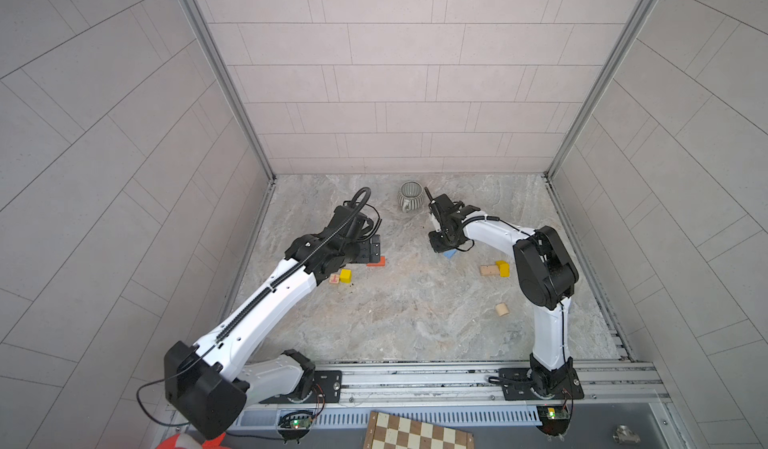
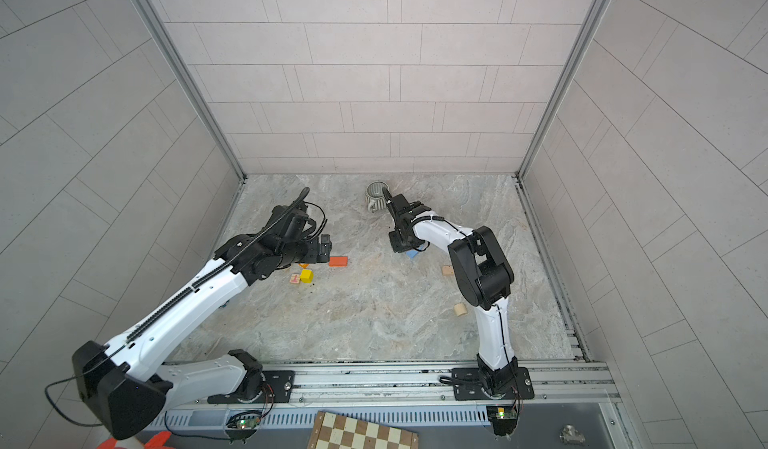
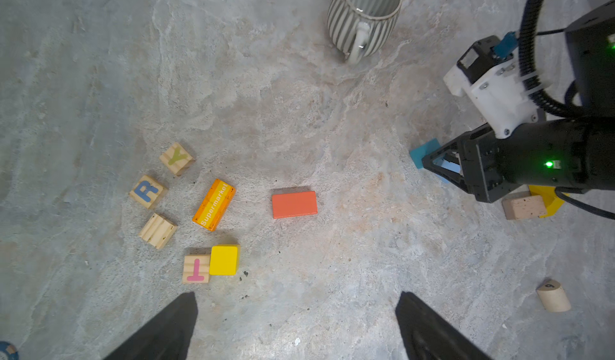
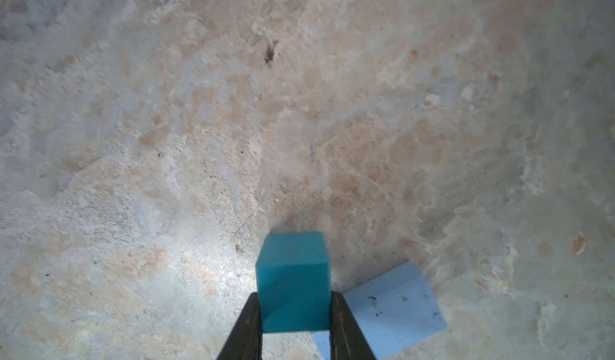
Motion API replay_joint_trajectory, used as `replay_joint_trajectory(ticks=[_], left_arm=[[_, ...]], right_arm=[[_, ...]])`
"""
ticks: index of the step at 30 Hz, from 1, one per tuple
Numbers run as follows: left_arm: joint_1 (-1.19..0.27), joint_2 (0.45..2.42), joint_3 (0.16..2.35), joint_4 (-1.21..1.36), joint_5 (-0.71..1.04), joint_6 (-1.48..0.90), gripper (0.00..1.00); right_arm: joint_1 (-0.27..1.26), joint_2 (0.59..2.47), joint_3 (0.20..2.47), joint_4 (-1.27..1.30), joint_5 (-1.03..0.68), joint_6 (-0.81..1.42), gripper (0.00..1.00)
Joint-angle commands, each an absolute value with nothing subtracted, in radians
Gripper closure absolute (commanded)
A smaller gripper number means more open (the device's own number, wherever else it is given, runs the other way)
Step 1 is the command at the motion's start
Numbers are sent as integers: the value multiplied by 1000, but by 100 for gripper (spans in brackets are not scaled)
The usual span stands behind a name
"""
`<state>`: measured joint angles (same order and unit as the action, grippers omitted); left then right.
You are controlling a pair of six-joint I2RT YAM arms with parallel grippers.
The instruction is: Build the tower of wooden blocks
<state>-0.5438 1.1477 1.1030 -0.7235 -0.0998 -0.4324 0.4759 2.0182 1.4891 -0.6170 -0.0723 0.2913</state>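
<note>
The right gripper point(image 4: 294, 296) is clamped on a small teal wooden cube point(image 4: 293, 271), pinched across flat sides, likely to lift it square. In a top view a pale blue wooden block point(image 1: 449, 254) lies at its five o'clock. The left gripper point(image 3: 298, 308) hangs spread wide near an orange-red wooden brick point(image 3: 294, 204); no tower yet, blocks lie scattered.

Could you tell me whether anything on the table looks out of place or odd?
The grey ribbed mug at the back of the table is no building block. The wooden cylinder lies on its side, apart from the others. Nothing looks spilled or damaged.
</note>
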Motion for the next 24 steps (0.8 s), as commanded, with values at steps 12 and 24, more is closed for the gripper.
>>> replay_joint_trajectory(ticks=[12, 24], left_arm=[[-478, 1090, 1058, -803, -278, -550, 0], [-471, 1060, 1049, -796, -307, -552, 0]], right_arm=[[617, 2062, 1639, -697, -1, 492, 78], [649, 2151, 1715, -686, 51, 554, 77]])
